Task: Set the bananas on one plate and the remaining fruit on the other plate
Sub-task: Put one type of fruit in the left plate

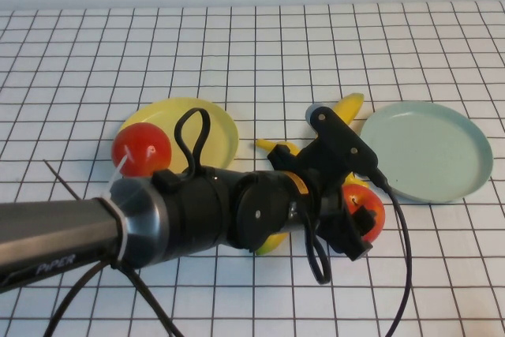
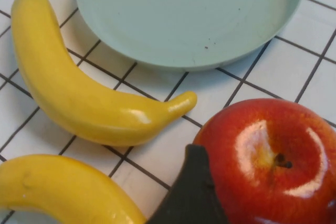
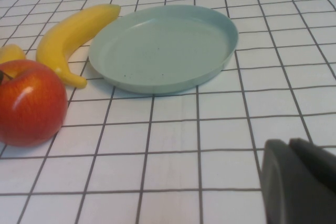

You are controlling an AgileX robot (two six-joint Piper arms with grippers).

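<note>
My left arm reaches across to the right, and my left gripper [image 1: 359, 222] is closing on a red apple [image 1: 371, 207], close to the table; one finger [image 2: 189, 192] presses its side [image 2: 273, 156]. The same apple shows in the right wrist view [image 3: 31, 103]. The second apple [image 1: 142, 150] sits on the pale yellow plate [image 1: 213, 128]. One banana [image 1: 347, 106] lies against the blue-green plate [image 1: 426, 151], which holds nothing. The other banana [image 1: 282, 147] lies mostly under my left arm. My right gripper [image 3: 299, 182] is shut and empty, low over the table near the blue-green plate [image 3: 163, 45].
The white table has a black grid. In the left wrist view both bananas [image 2: 79, 93] [image 2: 58, 187] lie just beside the apple, with the blue-green plate's rim [image 2: 184, 61] beyond them. My left arm's cable loops hang over the table's front.
</note>
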